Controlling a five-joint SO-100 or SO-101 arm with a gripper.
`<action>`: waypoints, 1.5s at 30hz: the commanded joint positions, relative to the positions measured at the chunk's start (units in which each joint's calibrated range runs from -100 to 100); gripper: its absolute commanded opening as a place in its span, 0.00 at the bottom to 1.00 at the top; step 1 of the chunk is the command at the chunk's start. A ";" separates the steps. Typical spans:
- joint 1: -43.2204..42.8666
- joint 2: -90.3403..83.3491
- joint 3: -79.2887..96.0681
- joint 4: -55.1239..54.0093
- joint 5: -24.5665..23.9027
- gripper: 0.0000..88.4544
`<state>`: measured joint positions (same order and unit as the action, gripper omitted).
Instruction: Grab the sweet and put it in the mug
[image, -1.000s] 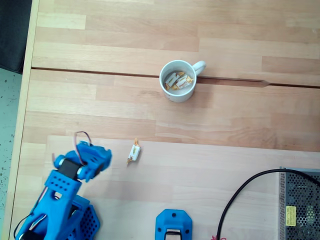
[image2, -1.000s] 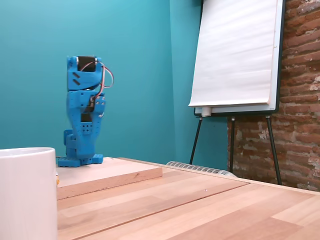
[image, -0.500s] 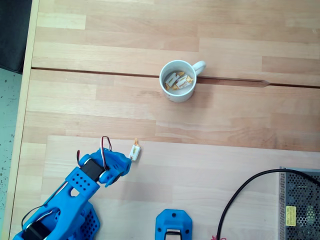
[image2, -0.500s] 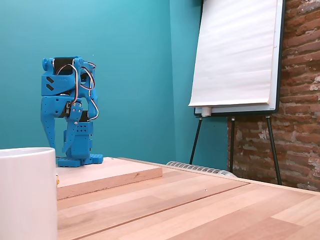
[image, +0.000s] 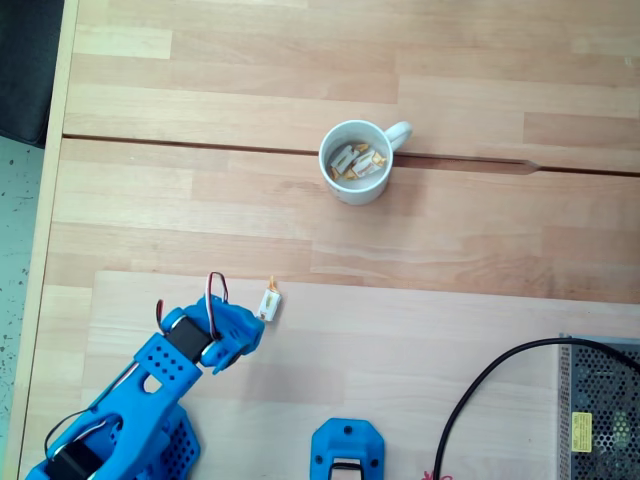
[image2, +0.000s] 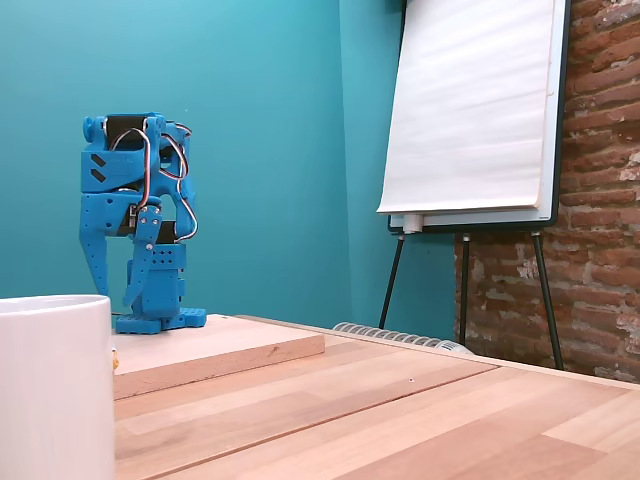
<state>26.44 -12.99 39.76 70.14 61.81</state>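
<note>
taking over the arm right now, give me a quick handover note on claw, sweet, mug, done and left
Claw: low over the raised board, just left of the loose sweet in the top-down fixed view; whether it is open or shut cannot be told, and nothing looks gripped.
Mug: upright on the table, handle to the upper right.
Done: several look-alike candies already lie in the mug.
Left: grasp the loose sweet, carry it over, drop it in.

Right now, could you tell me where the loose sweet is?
In the top-down fixed view, the sweet lies on the raised board, just right of the gripper, below-left of the mug.
</note>
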 joint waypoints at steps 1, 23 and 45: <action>0.58 -0.18 -2.65 0.10 -0.59 0.08; 0.65 6.28 -3.09 0.10 -0.63 0.08; 0.58 11.27 -2.65 -2.64 -0.63 0.08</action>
<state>26.59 -2.63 39.67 69.41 61.32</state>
